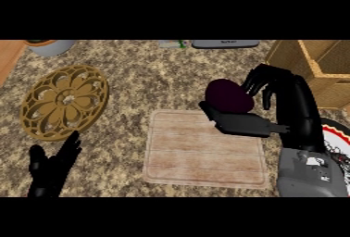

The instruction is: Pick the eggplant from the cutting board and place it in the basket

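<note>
Nearest the viewer, at the lower right, the robot's grey right forearm (311, 173) rises from the bottom edge and leads up to its black right hand (273, 109). That hand is grasping the eggplant (229, 96), a dark purple, rounded shape: the thumb lies under and in front of it, and the fingers (263, 78) curl over it from the right side. The eggplant sits above the upper right corner of the cutting board (205, 152), a pale wooden rectangle with rounded corners lying flat on the speckled brown tabletop (137, 60). Whether the eggplant is lifted clear of the board cannot be told from this angle. Up and to the right of the hand stands the basket (321, 65), woven and tan, reaching the right edge of the view; the eggplant is near it but outside it. At the lower left, the left hand (51, 169) rests with its fingers relaxed, straight and pointing upward, holding nothing. Above it on the tabletop lies a round golden trivet (65, 102) with a cut-out flower pattern, well apart from the board. A grey pot (51, 46) shows at the top left edge, and a plate (336, 132) with a dark rim peeks out at the right edge behind the forearm.
</note>
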Available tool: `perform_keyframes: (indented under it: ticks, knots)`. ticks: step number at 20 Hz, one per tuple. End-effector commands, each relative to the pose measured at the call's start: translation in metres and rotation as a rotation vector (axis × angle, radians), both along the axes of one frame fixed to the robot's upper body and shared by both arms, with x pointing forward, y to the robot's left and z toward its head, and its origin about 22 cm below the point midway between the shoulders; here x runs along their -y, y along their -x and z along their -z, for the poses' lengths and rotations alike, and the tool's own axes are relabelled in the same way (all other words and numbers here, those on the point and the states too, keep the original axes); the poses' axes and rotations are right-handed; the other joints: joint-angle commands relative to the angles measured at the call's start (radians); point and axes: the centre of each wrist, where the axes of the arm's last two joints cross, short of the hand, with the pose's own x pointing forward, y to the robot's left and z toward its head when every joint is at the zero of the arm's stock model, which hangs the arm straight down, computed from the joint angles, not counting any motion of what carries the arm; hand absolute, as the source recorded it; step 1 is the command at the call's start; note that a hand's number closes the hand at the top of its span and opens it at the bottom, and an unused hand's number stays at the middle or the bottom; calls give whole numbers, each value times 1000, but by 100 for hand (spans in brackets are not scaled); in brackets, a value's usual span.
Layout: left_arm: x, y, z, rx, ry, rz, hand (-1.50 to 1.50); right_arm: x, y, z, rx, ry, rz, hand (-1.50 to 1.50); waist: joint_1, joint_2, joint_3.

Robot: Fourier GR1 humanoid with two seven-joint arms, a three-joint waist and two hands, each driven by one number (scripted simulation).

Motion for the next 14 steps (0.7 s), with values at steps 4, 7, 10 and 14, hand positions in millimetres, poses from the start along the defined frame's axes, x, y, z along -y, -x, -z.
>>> perform_keyframes:
  ticks: [4,7,10,14]
  knots:
    - [7,4,24,-81,6,-1,0,53,6,-80,78,-45,195,150,21,12,-9]
    - [24,6,20,-75,11,22,0,77,-4,-113,108,-64,233,150,31,13,-9]
    - [10,11,22,-73,13,5,0,105,-23,-134,80,-97,278,150,38,15,-9]
    - [5,10,24,-60,-1,21,0,129,-35,-143,28,-64,278,150,36,14,-9]
